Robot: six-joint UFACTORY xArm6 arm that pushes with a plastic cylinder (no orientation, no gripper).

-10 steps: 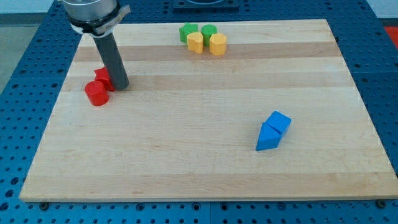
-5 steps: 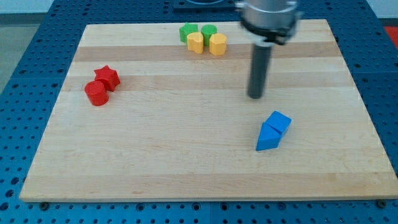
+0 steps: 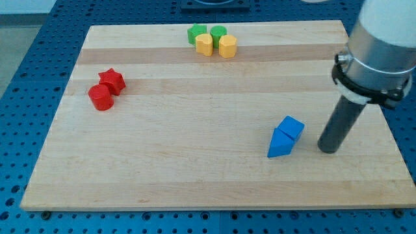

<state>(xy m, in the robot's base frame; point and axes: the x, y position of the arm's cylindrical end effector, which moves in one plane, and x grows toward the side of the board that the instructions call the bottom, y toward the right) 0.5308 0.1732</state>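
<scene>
Pale smooth wooden board [image 3: 195, 162] — matt dark rod [image 3: 339, 127], perforated blue table [image 3: 26, 58].

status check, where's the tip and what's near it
My tip down on the board, just right of the blue pair, small gap, not touching. Red pair far left. Green and yellow cluster at the top, well clear.

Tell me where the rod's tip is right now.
My tip rests on the wooden board at the view's lower right, just right of the blue cube and blue triangular block, with a small gap between.
</scene>
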